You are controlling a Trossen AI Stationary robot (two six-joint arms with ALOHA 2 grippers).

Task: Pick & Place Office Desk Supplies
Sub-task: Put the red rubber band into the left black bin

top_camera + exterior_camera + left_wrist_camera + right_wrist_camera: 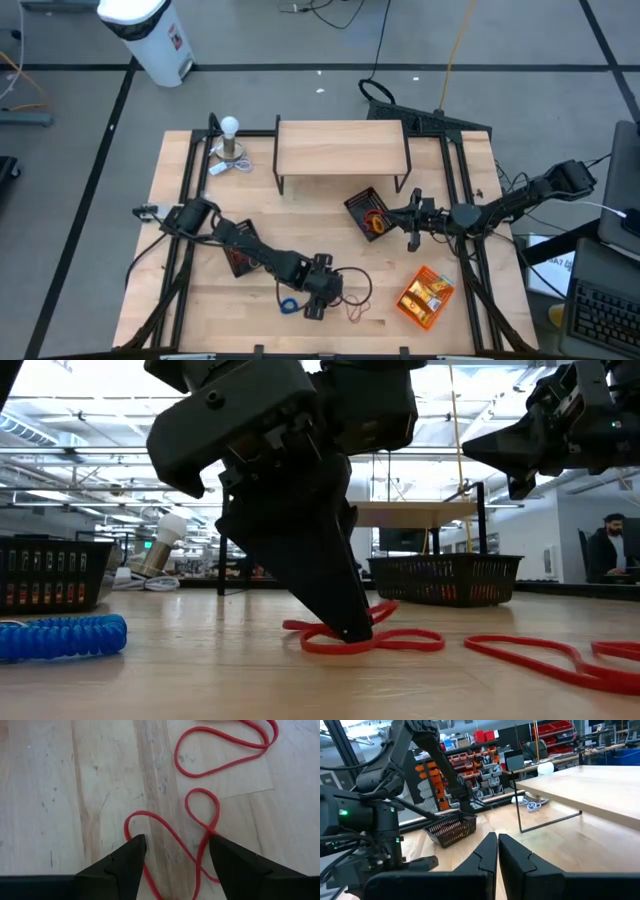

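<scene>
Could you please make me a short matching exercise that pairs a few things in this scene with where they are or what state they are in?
Things:
1. left gripper
2. right gripper
3. blue coiled cord
4. orange tray

Places or states:
A. shut, raised above the table near a black mesh basket
B. holds yellow packets, near the table's front right
C. open, fingers down on either side of a red rubber band
D. lies on the table beside the left gripper

Pairs: 1-C, 2-A, 3-D, 4-B
</scene>
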